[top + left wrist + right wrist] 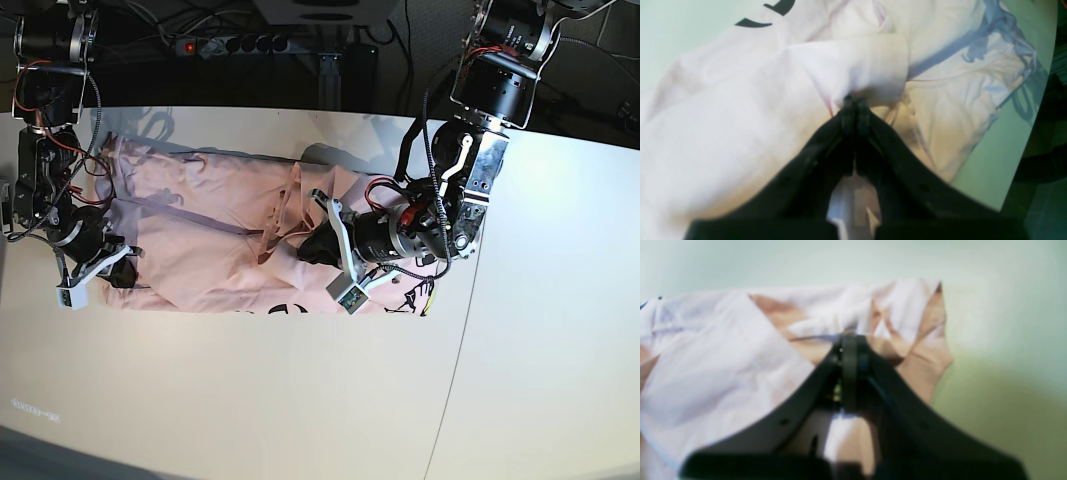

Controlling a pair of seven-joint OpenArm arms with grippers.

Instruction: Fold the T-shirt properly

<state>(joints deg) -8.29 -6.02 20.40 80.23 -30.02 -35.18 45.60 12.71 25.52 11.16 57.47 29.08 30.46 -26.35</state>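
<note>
The pale pink T-shirt point(200, 250) lies crumpled across the white table point(250, 400), with black lettering point(290, 312) peeking out along its near edge. My left gripper point(312, 248) is shut on a raised fold of the shirt near its middle. In the left wrist view the closed jaws of the left gripper point(855, 100) pinch a folded band of the cloth point(740, 116). My right gripper point(125, 272) is shut on the shirt's near left corner. In the right wrist view the right gripper point(850, 338) holds a bunched edge of the cloth point(706, 373).
A power strip point(230, 43) and cables lie behind the table's far edge. A seam point(462, 330) splits the table to the right of the shirt. The table's edge point(1030, 133) runs close to the shirt's side in the left wrist view.
</note>
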